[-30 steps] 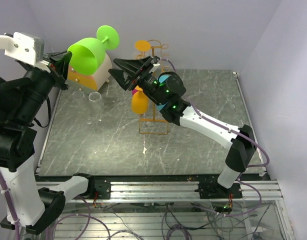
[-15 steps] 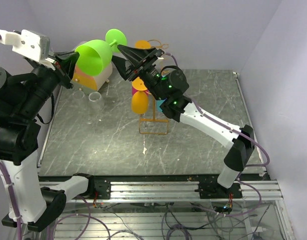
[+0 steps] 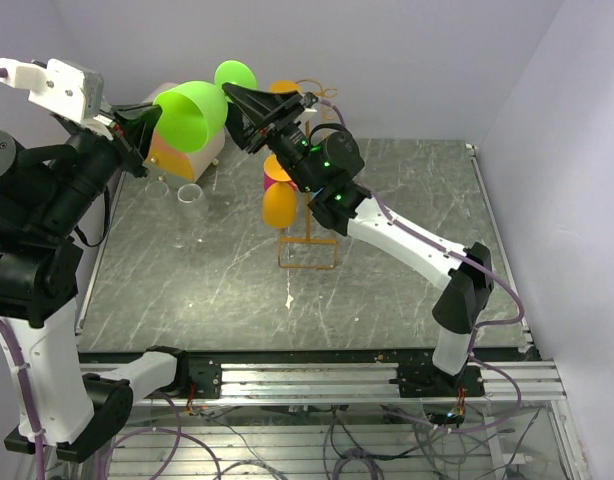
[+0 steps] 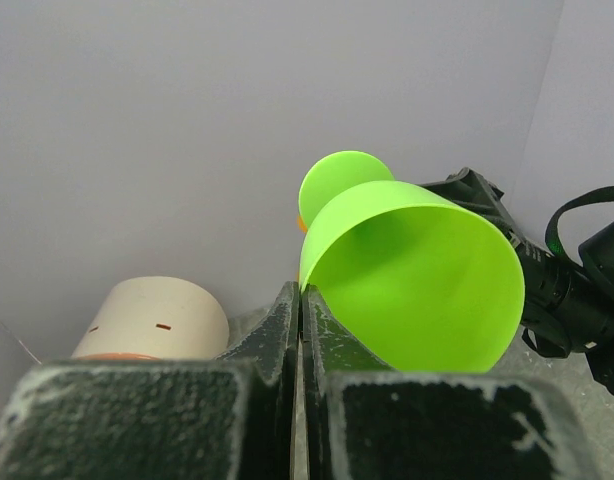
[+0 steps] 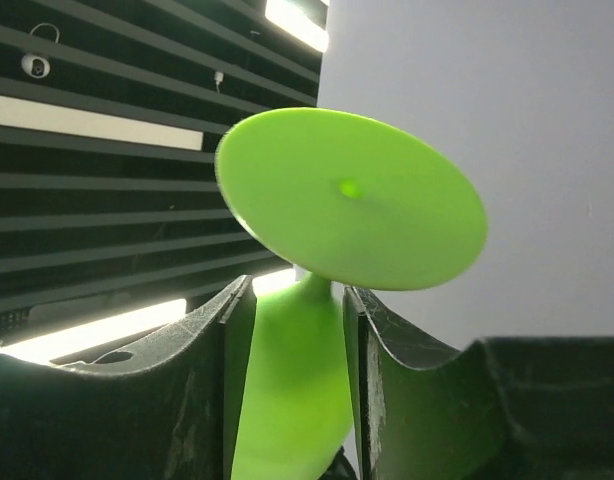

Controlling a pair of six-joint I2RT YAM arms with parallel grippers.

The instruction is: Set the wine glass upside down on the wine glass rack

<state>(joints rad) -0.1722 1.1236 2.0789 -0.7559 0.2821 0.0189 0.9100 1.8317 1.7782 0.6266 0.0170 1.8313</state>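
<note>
The lime-green wine glass (image 3: 192,115) hangs in the air at the back left, lying on its side with its foot toward the rack. My left gripper (image 3: 147,125) is shut on the bowl's rim (image 4: 305,283). My right gripper (image 3: 235,108) reaches in from the right. In the right wrist view its jaws stand against both sides of the glass (image 5: 347,200) just below the foot. The wine glass rack (image 3: 307,267), a thin orange-yellow wire stand, is behind the right arm at mid-table. An orange glass (image 3: 279,205) and a pink one (image 3: 273,176) hang on it.
A cream and orange box (image 3: 182,150) sits at the back left, with clear cups (image 3: 189,193) in front of it. The right arm stretches across the rack's right side. A wall stands close behind, and a raised edge (image 3: 502,240) bounds the table on the right.
My left arm moved the green glass slightly to the right. The right gripper rose to meet it, and its jaws narrowed around the stem end.
</note>
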